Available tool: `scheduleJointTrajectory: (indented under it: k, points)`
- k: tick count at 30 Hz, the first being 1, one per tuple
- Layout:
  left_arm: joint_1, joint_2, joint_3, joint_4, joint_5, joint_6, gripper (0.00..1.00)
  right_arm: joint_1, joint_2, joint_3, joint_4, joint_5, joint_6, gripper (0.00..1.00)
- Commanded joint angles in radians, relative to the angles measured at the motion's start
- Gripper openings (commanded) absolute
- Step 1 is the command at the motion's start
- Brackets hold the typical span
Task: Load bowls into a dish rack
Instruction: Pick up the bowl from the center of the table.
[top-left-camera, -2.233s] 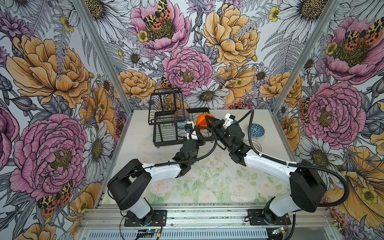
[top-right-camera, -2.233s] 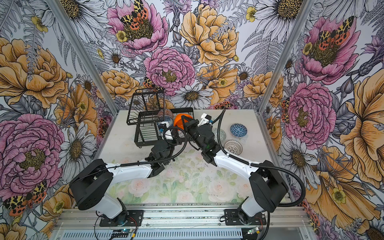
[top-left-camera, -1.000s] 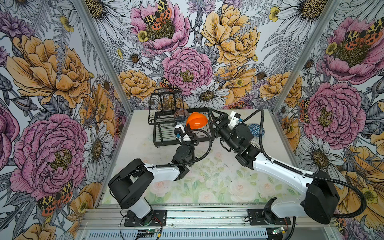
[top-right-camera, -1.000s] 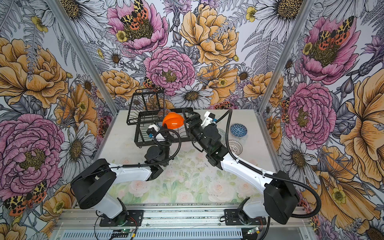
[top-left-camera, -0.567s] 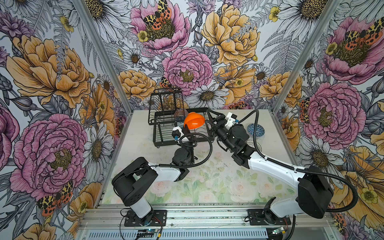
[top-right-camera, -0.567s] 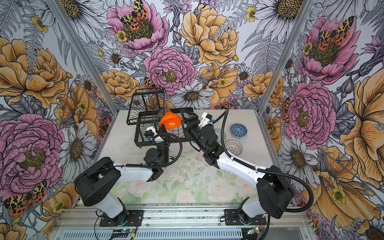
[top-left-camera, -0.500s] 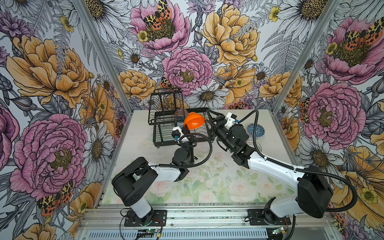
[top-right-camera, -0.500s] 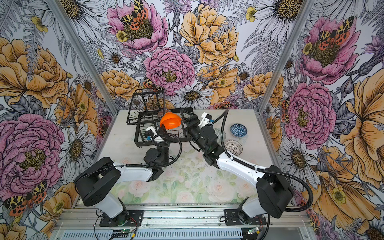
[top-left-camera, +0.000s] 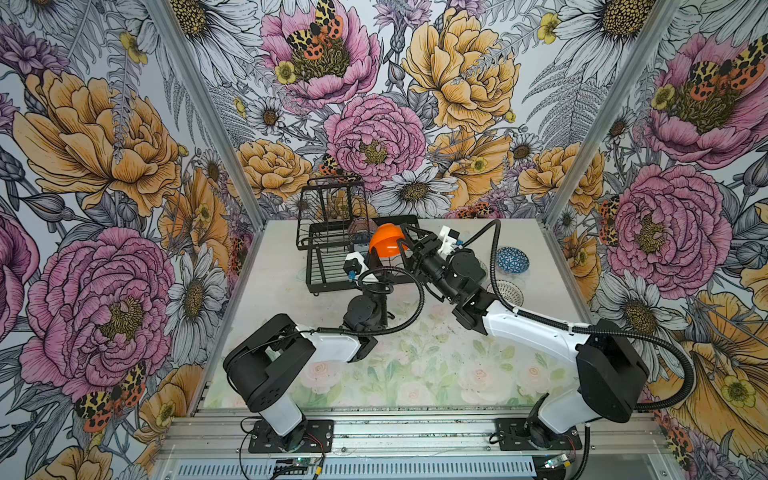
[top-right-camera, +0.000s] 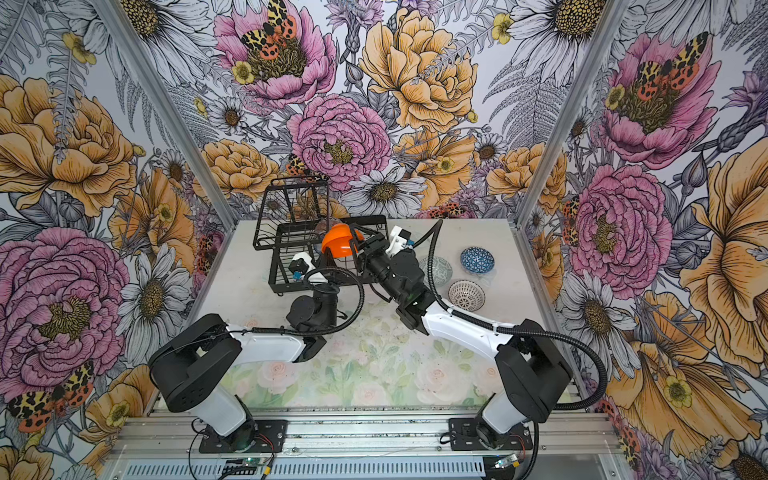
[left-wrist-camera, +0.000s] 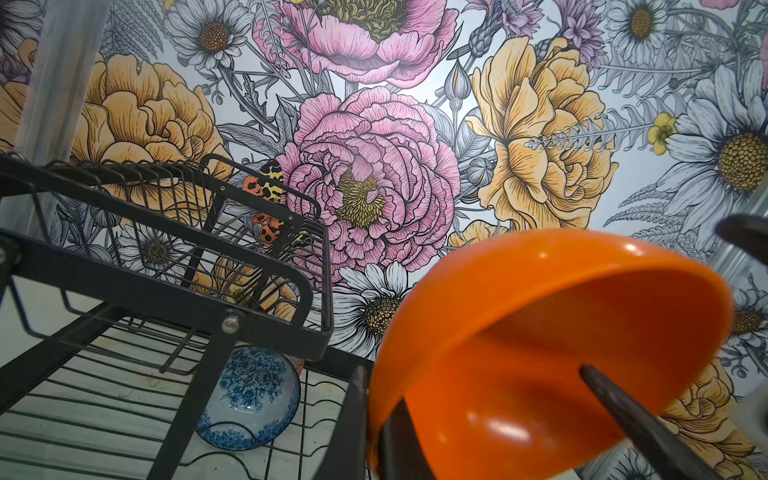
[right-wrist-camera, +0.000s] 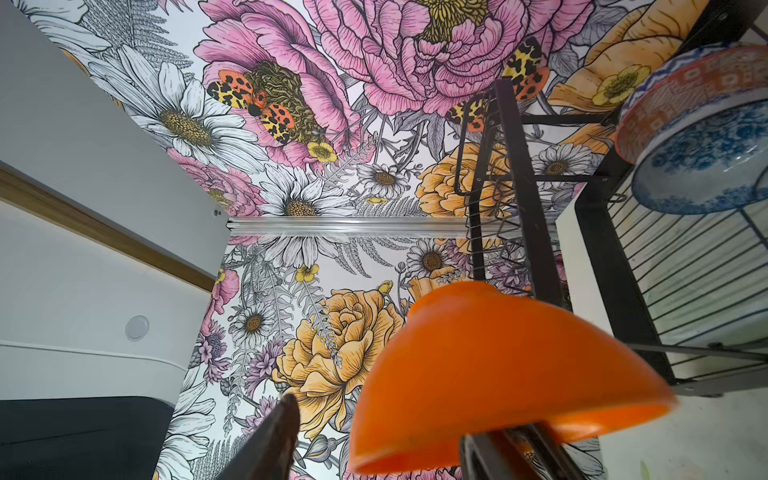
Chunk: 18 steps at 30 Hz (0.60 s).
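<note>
Orange bowl (top-left-camera: 386, 245) is held off the table at frame ctr in both top views (top-right-camera: 340, 245). It is tilted, dome up and mouth down, and overlaps the right half of the dish rack (top-left-camera: 328, 268).

Left gripper (top-left-camera: 371, 261) comes up from below the bowl. Left wrist view shows the jaws pinching the bowl wall, one finger inside the bowl (left-wrist-camera: 561, 332) and one outside at lower ctr.

Right gripper (top-left-camera: 412, 244) is just right of the bowl in top views. In right wrist view its jaws are spread. One finger at lower left stands clear of the bowl (right-wrist-camera: 498, 365), w/ wallpaper (right-wrist-camera: 324, 340) showing btwn. The other finger is at the rim, lower ctr; contact there cannot be confirmed. No grip seen.

Rack is black wire, upper ctr of top views, w/ raised basket tier (top-left-camera: 332, 199) at its left end. Blue-white floral bowl (left-wrist-camera: 249, 399) stands on edge in the tray's slot wires, below the tier's corner. Orange-white bowl (right-wrist-camera: 685, 91) stands on edge directly behind it; touching or not, cannot tell.

Three bowls sit upright on the table (top-right-camera: 232, 282), right of ctr and apart from each other:
- Dark blue geometric bowl (top-right-camera: 477, 260) is uppermost.
- Black-white lattice bowl (top-right-camera: 466, 294) is below it.
- Pale green-grey bowl (top-right-camera: 436, 268) is left of both, part-hidden by the right arm (top-right-camera: 457, 328).
</note>
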Motion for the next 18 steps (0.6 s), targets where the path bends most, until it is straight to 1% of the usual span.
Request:
scheduleJointTrajectory:
  k: [1,5,10,18]
  points:
    - [-0.001,-0.008,-0.006,0.071,0.055,-0.004,0.0,0.002,0.022,0.041,0.06,-0.004,0.005,0.56]
    - [-0.001,-0.015,-0.015,0.071,0.056,-0.011,0.0,0.0,0.039,0.066,0.071,-0.005,0.013,0.45]
    - [-0.002,-0.021,-0.022,0.07,0.064,-0.01,0.0,0.0,0.06,0.095,0.077,-0.007,0.024,0.26]
    - [-0.004,-0.031,-0.029,0.07,0.058,0.002,0.0,0.001,0.067,0.085,0.087,-0.02,0.023,0.01]
